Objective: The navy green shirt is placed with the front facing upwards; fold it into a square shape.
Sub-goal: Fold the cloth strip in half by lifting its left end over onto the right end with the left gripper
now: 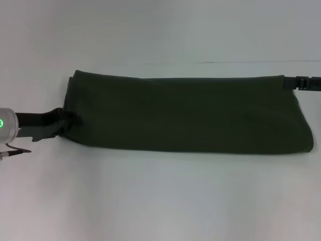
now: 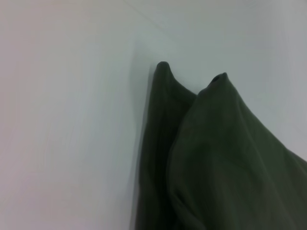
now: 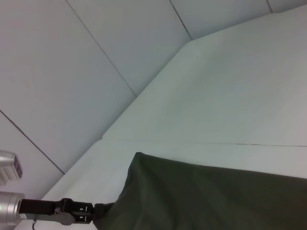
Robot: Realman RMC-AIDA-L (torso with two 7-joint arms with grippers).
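Mid-desk point(image 1: 160, 201) lies the navy green shirt point(image 1: 185, 115) as a long band, the left pincer point(image 1: 64, 122) closing on its nine-o'clock end, the right pincer point(image 1: 292, 82) at two o'clock — grip unclear — so uneven pulling could skew the fold.

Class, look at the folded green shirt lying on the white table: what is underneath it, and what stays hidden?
Only the white table shows around the navy green shirt. Its underside, inner layers and any lettering are covered. The left gripper meets its left end, the right gripper its far right corner.
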